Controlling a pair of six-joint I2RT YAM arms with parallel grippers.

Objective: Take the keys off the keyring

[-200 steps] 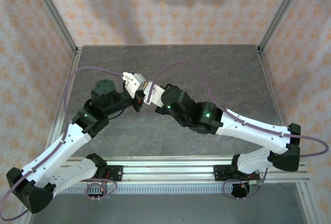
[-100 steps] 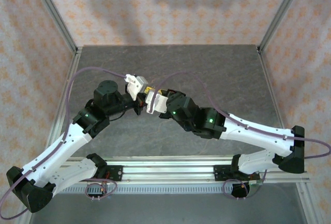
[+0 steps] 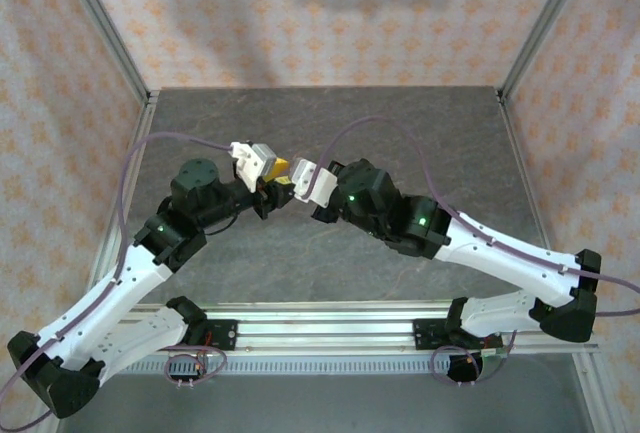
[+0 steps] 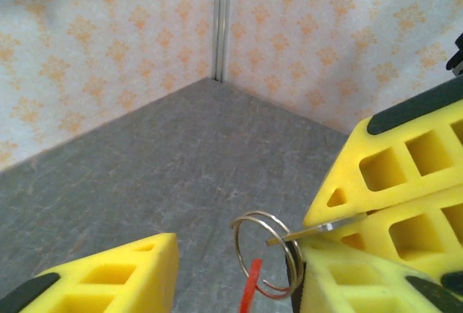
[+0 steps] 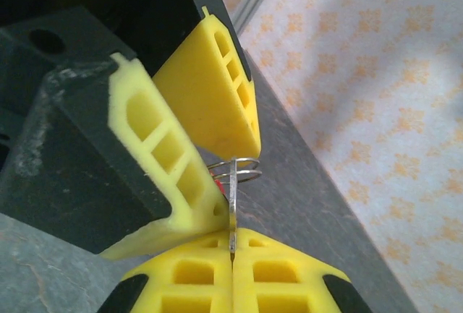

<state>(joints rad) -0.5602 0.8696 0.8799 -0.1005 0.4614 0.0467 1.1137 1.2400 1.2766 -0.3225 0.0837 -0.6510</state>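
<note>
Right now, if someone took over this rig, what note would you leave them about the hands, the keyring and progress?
Left hand: open, the keyring sits in its gap, ungripped.
Right hand: shut on the key, which passes through the ring.
A red piece shows by the ring; what it is, I cannot tell.
Done: no key off yet.
Left: regrip the ring, work the key free.

Left pincer, right pincer crowd each other; table beyond open.
</note>
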